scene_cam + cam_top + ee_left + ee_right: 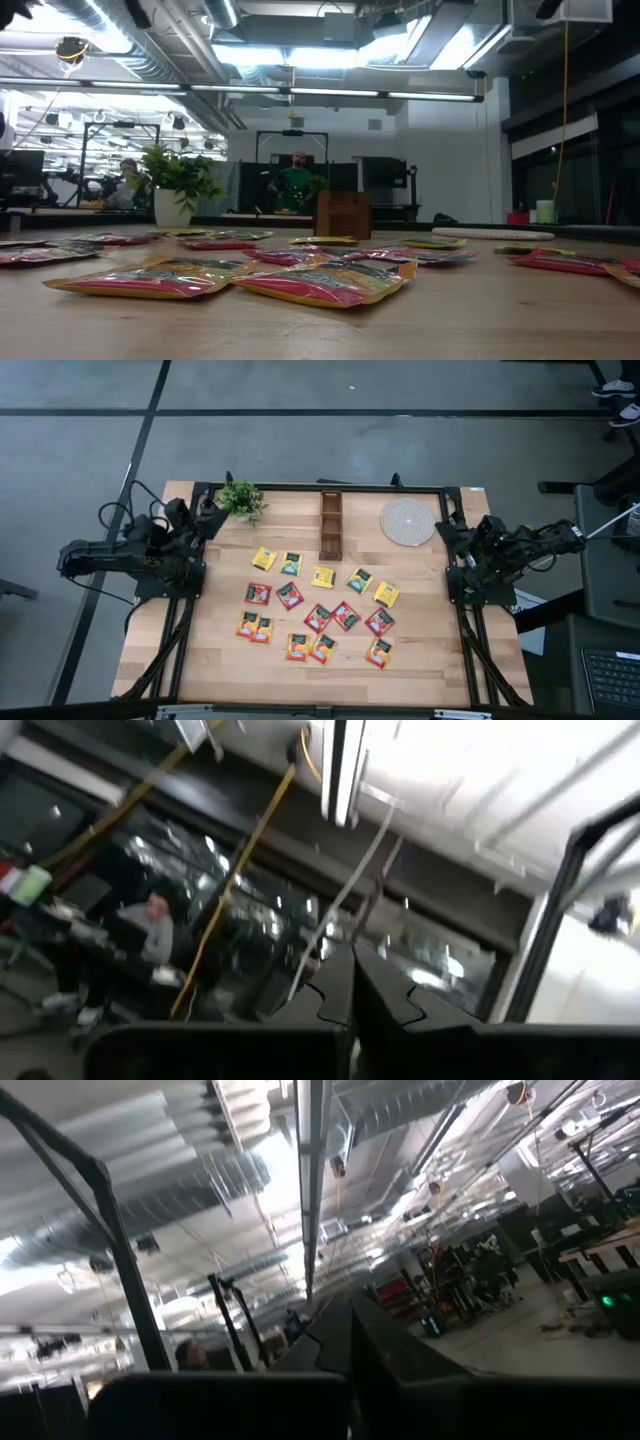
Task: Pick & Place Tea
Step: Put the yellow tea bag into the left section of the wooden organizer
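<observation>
Wooden table holds scattered tea sachets beside an empty-looking divided tray; both end effectors closed.

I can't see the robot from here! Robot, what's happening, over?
Left gripper and right gripper shut, empty, moving at table sides. Tea sachets untouched, spread mid-table. Nothing in the way.

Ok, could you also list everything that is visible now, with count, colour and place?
tea sachets: about fifteen; yellow, green, red, orange; spread flat over the table's middle
potted plant: one, green, far left corner
wooden box: one, brown, with compartments, far edge, centre
round mat: one, pale, far right
table: one, light wood
people: at least two, one green top, one grey top, in the room
left claw: one, dark, shut, empty, moving at the left edge
right claw: one, dark, shut, empty, moving at the right edge
</observation>
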`<state>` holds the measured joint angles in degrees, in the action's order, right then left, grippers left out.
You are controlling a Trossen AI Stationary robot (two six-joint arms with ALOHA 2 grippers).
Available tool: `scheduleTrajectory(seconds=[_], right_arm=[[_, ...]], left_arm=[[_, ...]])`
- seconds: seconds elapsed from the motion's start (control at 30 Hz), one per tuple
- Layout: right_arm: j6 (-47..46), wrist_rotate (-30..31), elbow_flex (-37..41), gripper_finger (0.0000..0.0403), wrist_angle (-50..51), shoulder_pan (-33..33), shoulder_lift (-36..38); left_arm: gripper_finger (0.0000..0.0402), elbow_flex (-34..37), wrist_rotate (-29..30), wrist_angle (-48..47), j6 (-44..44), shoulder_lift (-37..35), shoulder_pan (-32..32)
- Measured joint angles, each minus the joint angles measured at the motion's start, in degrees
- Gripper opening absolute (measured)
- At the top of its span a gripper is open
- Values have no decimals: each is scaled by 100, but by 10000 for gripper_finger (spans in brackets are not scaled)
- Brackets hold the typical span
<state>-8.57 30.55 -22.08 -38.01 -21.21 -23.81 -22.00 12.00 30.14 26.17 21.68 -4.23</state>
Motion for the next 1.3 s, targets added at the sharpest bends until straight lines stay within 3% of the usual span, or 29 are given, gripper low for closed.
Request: scheduleTrajectory(seconds=[0.33,0.63,0.9,1.3], right_arm=[[-160,-4,-1098,10,1293,0,-985],[-342,-62,-1816,11,2406,-2,-1664],[-994,-68,-2057,11,3183,-2,-2295],[-1891,-68,-2059,11,3329,24,-2840]], left_arm=[[3,-881,-718,-694,-286,918,0],[2,-1112,-1180,-959,-491,1220,0],[3,-1112,-1372,-1526,-443,1510,0],[4,-1112,-1474,-1753,-442,1761,0]])
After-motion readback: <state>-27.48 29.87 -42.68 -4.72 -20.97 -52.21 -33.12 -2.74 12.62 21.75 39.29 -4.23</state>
